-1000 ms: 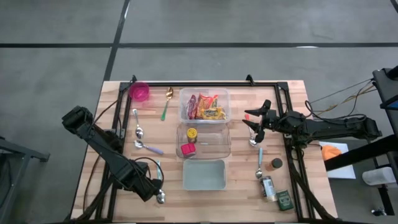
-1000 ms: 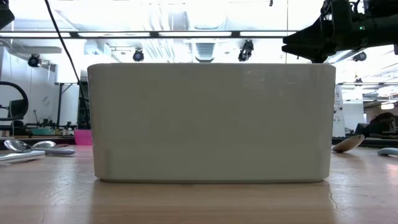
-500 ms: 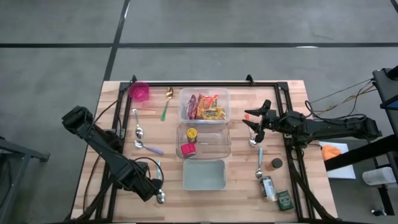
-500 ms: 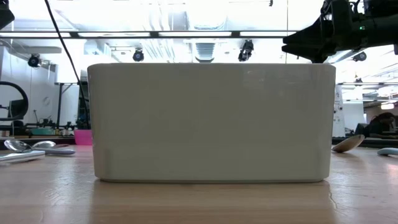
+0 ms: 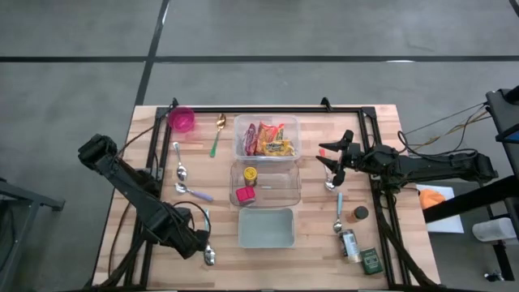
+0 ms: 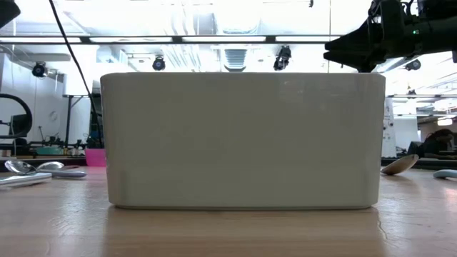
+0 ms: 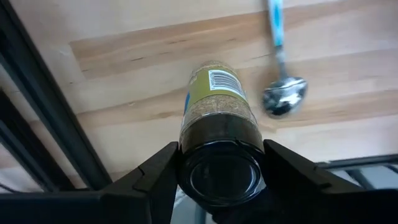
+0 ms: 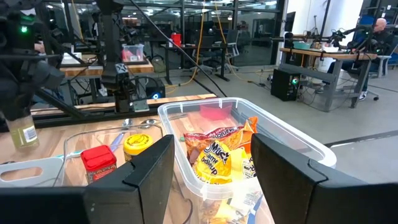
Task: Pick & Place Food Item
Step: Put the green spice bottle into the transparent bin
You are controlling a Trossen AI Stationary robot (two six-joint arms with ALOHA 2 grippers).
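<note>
While the table (image 5: pixel 146 130) is carrying a grey tray (image 5: pixel 266 227) at 6 o'clock and a snack bin (image 5: pixel 266 136) at 12, the left gripper (image 7: pixel 217 163) is hanging at 7 o'clock, fingers clamping a spice jar (image 7: pixel 214 118); the right gripper (image 5: pixel 328 162) is hovering at 3 o'clock, half open, holding nothing

left arm: stretched from the table's left edge toward its near side; left gripper (image 7: pixel 221 177) is clamped on a jar (image 7: pixel 214 118) by its lid end, lifted off the wood. right arm: extended level from the right edge; right gripper (image 5: pixel 330 165) is parted, nothing held.
</note>
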